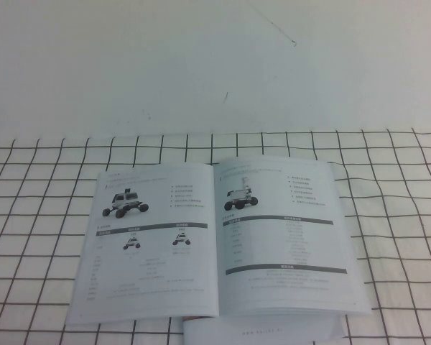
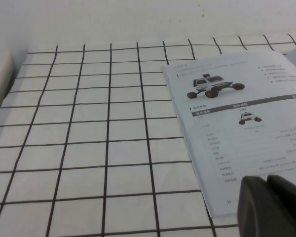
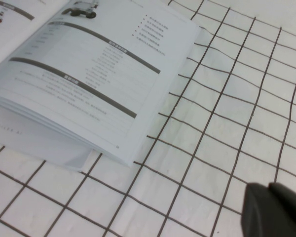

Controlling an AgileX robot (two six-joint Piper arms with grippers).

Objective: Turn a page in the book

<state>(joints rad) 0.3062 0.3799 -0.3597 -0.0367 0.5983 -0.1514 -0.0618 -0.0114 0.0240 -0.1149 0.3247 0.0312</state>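
The book [image 1: 219, 241] lies open and flat on the counter [image 1: 43, 187], which has a white cloth with black grid lines on it. The book sits near the middle, close to my side. Its left-hand page [image 1: 151, 241] shows white wheeled rovers at the top and a table with grey bars below. The right-hand page also has a small rover picture and grey bars. A white sheet [image 1: 266, 329] pokes out from under the near edge of the book. My left claw [image 2: 274, 207] shows only as a dark tip in the left wrist view, well above the near corner of the left-hand page, and it does not touch the paper. My right claw [image 3: 274, 210] is also just a dark tip, over the bare cloth beside the book's right side and apart from it. Both claws are clenched, though so little of them shows. Neither one holds anything that I can see.
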